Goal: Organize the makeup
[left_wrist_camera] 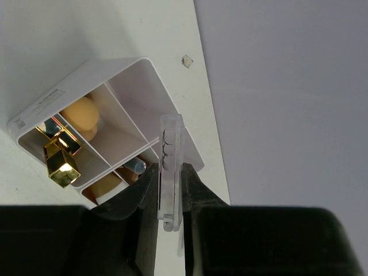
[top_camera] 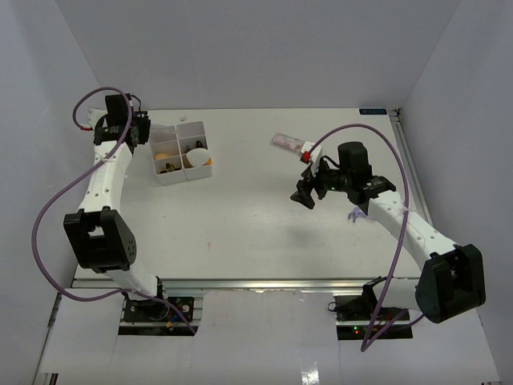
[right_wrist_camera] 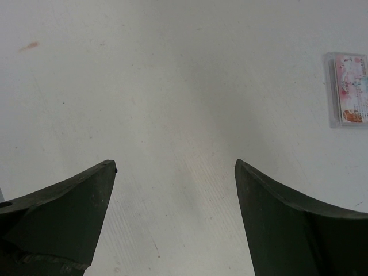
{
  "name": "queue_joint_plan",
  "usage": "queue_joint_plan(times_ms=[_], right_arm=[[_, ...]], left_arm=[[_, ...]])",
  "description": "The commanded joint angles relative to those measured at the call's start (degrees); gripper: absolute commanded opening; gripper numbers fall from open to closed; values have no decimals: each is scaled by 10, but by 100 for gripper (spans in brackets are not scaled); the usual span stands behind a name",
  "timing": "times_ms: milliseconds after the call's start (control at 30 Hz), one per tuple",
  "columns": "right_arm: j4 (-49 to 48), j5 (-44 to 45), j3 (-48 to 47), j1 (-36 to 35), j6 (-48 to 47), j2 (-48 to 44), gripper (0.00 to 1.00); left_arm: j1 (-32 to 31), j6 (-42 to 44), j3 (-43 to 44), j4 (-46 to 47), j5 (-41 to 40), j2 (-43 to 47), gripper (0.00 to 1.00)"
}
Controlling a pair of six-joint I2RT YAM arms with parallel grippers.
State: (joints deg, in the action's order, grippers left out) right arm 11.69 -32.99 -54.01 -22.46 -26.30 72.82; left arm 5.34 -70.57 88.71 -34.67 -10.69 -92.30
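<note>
The left claw [left_wrist_camera: 170,172] is clamped on a clear packet [left_wrist_camera: 171,135], held edge-on right at the edge of the box [left_wrist_camera: 135,95], upper left in the top view. I can't tell if it's actually over a slot yet. My guess is the step is dropping that packet in. To do it well, I'd line the thin edge up with a free compartment. The bare one near the top of the left wrist frame looks like the best bet. Then come down until the bottom edge is inside the walls and only then let go, or it could catch the rim and flop onto the table [top_camera: 240,224]. The right claw [right_wrist_camera: 174,164] is wide open with nothing in it, hovering over bare table right of centre in the top view. The other packet [right_wrist_camera: 348,89] lies flat at the right edge of its wrist frame, so that's probably its next pick. Count: two packets (one held, one loose), two claws, one box. Inside it I make out one sponge [left_wrist_camera: 80,112], what looks like two gold lipsticks [left_wrist_camera: 62,167], a bottle [left_wrist_camera: 135,167] and an orange tube [left_wrist_camera: 106,185], those last two half hidden.
</note>
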Motion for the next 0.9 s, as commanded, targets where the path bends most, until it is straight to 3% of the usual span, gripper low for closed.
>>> queue_joint_plan(times_ms=[0, 667, 867], right_arm=[[-25, -13, 5, 5, 5, -13, 90], [-25, -31, 10, 36, 7, -19, 90], [-25, -31, 10, 38, 7, -16, 90]], left_arm=[[1, -95, 31, -53, -49, -15, 0], [9, -122, 82, -51, -65, -112, 2], [15, -118, 68, -42, -49, -115, 40]])
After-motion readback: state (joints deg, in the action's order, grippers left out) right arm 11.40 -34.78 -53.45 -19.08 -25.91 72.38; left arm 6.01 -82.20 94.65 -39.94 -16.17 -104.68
